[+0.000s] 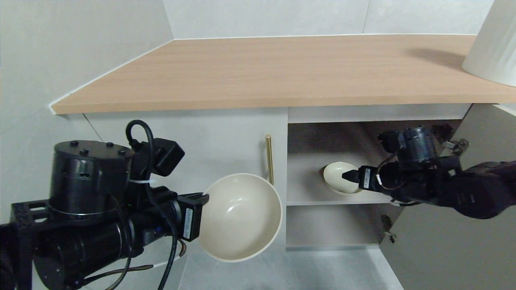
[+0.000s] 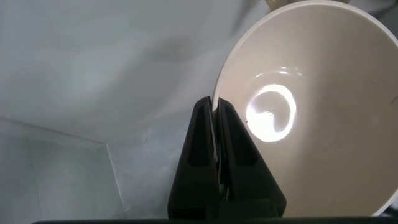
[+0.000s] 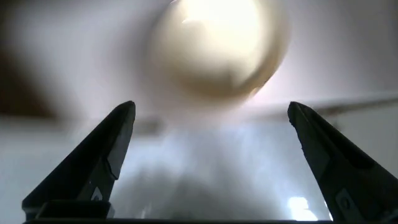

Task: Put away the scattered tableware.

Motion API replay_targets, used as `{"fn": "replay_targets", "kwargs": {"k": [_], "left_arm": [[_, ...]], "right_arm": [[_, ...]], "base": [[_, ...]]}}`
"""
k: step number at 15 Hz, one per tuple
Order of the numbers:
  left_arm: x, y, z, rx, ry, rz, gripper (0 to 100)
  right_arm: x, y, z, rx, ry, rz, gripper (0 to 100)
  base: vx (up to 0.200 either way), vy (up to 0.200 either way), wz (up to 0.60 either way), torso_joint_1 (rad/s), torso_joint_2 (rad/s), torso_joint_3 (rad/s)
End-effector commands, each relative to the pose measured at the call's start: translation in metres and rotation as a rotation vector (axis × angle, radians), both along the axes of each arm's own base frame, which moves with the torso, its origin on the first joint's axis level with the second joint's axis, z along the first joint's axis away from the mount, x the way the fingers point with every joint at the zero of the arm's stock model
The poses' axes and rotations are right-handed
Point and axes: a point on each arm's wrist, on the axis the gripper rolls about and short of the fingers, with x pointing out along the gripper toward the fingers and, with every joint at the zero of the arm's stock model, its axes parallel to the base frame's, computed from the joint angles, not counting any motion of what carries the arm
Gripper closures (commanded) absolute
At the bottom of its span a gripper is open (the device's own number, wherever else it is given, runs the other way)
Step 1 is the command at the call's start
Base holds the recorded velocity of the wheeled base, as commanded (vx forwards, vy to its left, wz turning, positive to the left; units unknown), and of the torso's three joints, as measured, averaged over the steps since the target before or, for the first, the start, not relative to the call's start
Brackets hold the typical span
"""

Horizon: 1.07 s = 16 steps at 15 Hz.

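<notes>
My left gripper [image 1: 204, 198] is shut on the rim of a large cream bowl [image 1: 241, 217], which hangs in front of the closed left cabinet door. In the left wrist view the fingers [image 2: 214, 134] pinch the bowl's [image 2: 305, 118] rim. A smaller cream bowl [image 1: 338, 176] rests on the shelf [image 1: 314, 197] inside the open cabinet. My right gripper [image 1: 350, 180] stands just in front of it, at the shelf's edge. In the right wrist view its fingers [image 3: 112, 143] are spread wide, with the small bowl [image 3: 219, 50] beyond them and nothing between them.
A wooden countertop [image 1: 282, 68] runs above the cabinet, with a white ribbed vessel [image 1: 494, 44] at its right end. The right cabinet door [image 1: 459, 249] is swung open. A brass handle [image 1: 269, 159] is on the closed left door. A lower shelf [image 1: 330, 231] lies beneath.
</notes>
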Motion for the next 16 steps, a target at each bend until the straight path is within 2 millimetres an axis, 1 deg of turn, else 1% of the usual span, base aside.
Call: {"fn": "replay_targets", "kwargs": {"k": [1,2,3,4,5,6,7,9,10,11,12,13,16], "left_arm": [[0.006,-0.018,-0.017,0.046,0.056,-0.042,100],[0.007,-0.031,-0.028,0.074,0.088,-0.081,100],[0.007,-0.04,-0.037,0.1,0.114,-0.108,100],[0.006,-0.047,-0.044,0.123,0.127,-0.119,100],[0.005,-0.058,-0.049,0.152,0.13,-0.134,100],[0.007,-0.062,-0.051,0.166,0.127,-0.14,100],[0.012,-0.073,-0.055,0.217,0.109,-0.154,100],[0.008,-0.085,-0.064,0.235,0.1,-0.173,100],[0.005,-0.088,-0.067,0.235,0.085,-0.175,100],[0.003,-0.091,-0.067,0.223,0.056,-0.168,100],[0.002,-0.093,-0.065,0.214,0.029,-0.161,100],[0.001,-0.093,-0.064,0.212,0.022,-0.158,100],[-0.009,-0.099,-0.063,0.224,-0.007,-0.152,100]], "right_arm": [[-0.083,0.003,0.062,0.055,-0.062,0.215,0],[-0.104,0.008,0.074,0.068,-0.081,0.279,0],[-0.117,0.012,0.08,0.081,-0.101,0.325,0],[-0.126,0.017,0.082,0.084,-0.101,0.367,0],[-0.134,0.021,0.082,0.075,-0.083,0.404,0],[-0.137,0.023,0.081,0.069,-0.072,0.416,0],[-0.139,0.027,0.078,0.057,-0.05,0.436,0],[-0.135,0.036,0.065,0.025,-0.004,0.448,0],[-0.13,0.043,0.054,0.001,0.032,0.451,0],[-0.127,0.052,0.041,-0.03,0.075,0.463,0],[-0.125,0.058,0.032,-0.045,0.102,0.47,0],[-0.124,0.059,0.03,-0.05,0.111,0.471,0],[-0.114,0.07,0.007,-0.104,0.179,0.459,0]], "base": [[0.0,0.0,0.0,0.0,0.0,0.0],[0.0,0.0,0.0,0.0,0.0,0.0],[0.0,0.0,0.0,0.0,0.0,0.0],[0.0,0.0,0.0,0.0,0.0,0.0],[0.0,0.0,0.0,0.0,0.0,0.0],[0.0,0.0,0.0,0.0,0.0,0.0],[0.0,0.0,0.0,0.0,0.0,0.0],[0.0,0.0,0.0,0.0,0.0,0.0],[0.0,0.0,0.0,0.0,0.0,0.0],[0.0,0.0,0.0,0.0,0.0,0.0],[0.0,0.0,0.0,0.0,0.0,0.0],[0.0,0.0,0.0,0.0,0.0,0.0],[0.0,0.0,0.0,0.0,0.0,0.0]]}}
